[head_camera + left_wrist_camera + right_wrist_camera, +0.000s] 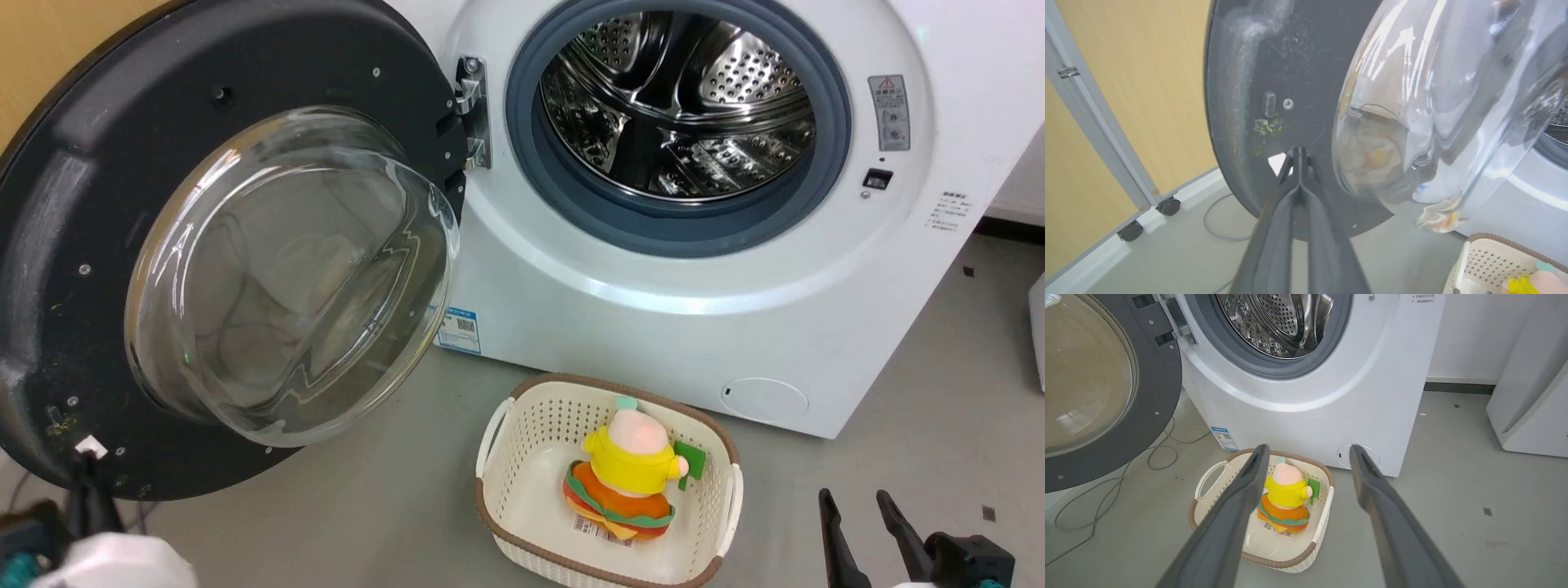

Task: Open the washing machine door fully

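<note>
The washing machine (653, 327) stands white, its steel drum (678, 106) exposed. Its door (73, 204) hangs swung out to the left on its hinge, matte dark back and bulging glass bowl (294, 278) facing me. My left gripper (86, 469) is shut, its tips at the door's lower dark rim beside a small white tag. In the left wrist view the closed left gripper (1299, 150) meets the door (1274, 61). My right gripper (853, 494) stands open and empty at the lower right, seen as the right gripper (1308, 447) above the floor.
A cream basket (608, 380) holding a yellow-and-orange plush toy (629, 474) sits on the floor before the machine. A wood-panel partition on casters (1126, 102) stands behind the door. A cable (1106, 490) loops on the floor. A white appliance (1531, 396) is at the right.
</note>
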### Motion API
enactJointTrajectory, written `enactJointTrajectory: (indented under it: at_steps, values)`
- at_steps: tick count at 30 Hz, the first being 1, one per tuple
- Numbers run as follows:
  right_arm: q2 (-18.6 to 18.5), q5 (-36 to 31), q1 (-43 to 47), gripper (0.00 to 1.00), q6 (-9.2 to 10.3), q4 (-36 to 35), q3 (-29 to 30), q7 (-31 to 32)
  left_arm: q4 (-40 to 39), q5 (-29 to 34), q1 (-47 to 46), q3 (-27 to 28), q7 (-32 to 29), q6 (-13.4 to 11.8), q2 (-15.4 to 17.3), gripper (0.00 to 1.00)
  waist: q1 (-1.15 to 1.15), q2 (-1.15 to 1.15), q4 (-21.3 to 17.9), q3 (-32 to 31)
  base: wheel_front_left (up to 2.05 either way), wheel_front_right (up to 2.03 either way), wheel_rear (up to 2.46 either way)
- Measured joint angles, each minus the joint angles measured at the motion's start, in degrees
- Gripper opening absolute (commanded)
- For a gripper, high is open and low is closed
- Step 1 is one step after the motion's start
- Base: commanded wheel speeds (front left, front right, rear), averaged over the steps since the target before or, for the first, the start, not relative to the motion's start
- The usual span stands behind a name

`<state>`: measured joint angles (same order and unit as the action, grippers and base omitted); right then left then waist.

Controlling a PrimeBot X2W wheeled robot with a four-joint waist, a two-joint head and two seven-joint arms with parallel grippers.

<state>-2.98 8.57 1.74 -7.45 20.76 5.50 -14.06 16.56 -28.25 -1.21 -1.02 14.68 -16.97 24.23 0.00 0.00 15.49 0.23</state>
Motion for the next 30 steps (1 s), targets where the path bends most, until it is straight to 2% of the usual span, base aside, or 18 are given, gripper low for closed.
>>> enactJointTrajectory:
  at_steps: [2,4,5,6,7,18,30]
  values:
    - [0.00,0.00,0.08,1.00,0.00,0.01,-0.10,-0.02,-3.01,1.40,2.21,0.20,0.00,-0.01,-2.20,0.00,0.00,0.00,-0.05,-0.42,0.00,0.00,0.00]
    - [0.00,0.00,0.08,1.00,0.00,-0.01,-0.21,-0.15,-6.01,2.74,4.75,0.11,0.01,-0.11,-4.60,0.35,0.00,0.00,-0.13,-0.85,0.00,0.00,0.00]
    - [0.00,0.00,0.08,1.00,0.00,-0.01,-0.29,-0.16,-7.35,3.39,6.02,0.00,0.00,-0.25,-5.71,0.48,0.00,0.00,-0.23,-1.04,0.00,0.00,0.00]
    - [0.00,-0.01,0.08,1.00,0.00,-0.03,-0.32,-0.16,-8.03,3.55,7.11,0.03,0.00,0.11,-6.37,0.89,0.00,0.00,-0.33,-1.23,0.00,0.00,0.00]
    - [-0.01,-0.01,0.08,1.00,0.00,-0.05,-0.37,-0.18,-8.47,3.55,7.95,0.23,0.00,0.49,-6.61,1.00,0.00,0.00,-0.47,-1.39,0.00,0.00,0.00]
    - [0.03,-1.27,0.29,1.00,0.00,-1.59,-0.24,-0.41,-13.41,9.06,10.72,-5.50,-0.01,1.13,-9.57,1.00,0.00,0.00,-3.14,-2.71,0.00,0.00,0.00]
    - [0.02,-4.43,0.54,1.00,0.00,-5.68,-1.31,0.71,-10.32,12.01,5.10,-12.55,-1.11,4.75,-10.62,1.00,0.00,0.00,-10.33,-2.87,0.00,0.00,0.00]
